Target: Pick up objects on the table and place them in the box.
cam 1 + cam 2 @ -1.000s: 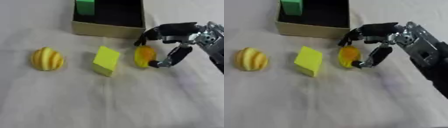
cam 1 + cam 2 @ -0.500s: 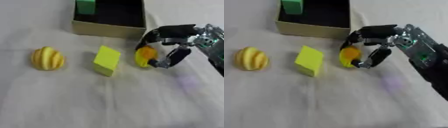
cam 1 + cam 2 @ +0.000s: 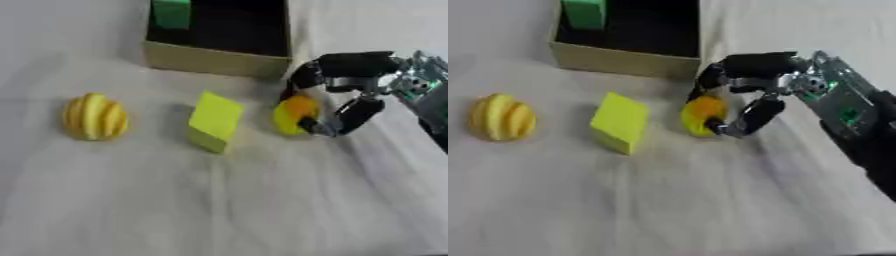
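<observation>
1. A striped yellow toy croissant lies far left on the white cloth (image 3: 219, 200), well apart from everything else. It has orange bands running top to bottom and rests on its own, untouched.

2. A yellow-green block (image 3: 213, 120) sits near the middle of the cloth, tilted, with one broad face turned up and a darker narrow face toward the camera. It is between the striped croissant and the orange fruit, nearer the latter but not touching it.

3. The box (image 3: 214, 59), tan cardboard with a dark inside, stands at the far edge of the cloth, behind the block. A green block (image 3: 171, 13) stands inside it against the left wall.

4. An orange-and-yellow fruit (image 3: 703, 114) is just in front of the box's right corner, right of the yellow-green block. It appears to be at cloth level; whether it is lifted clear cannot be told.

5. The right hand (image 3: 750, 85) comes in from the right edge, black with a silver wrist. Its fingers (image 3: 710, 76) curl over the top and far side of the orange fruit, and the thumb (image 3: 750, 119) hooks under its near right side, so the fruit is held between them.

6. The left hand shows in neither view.
</observation>
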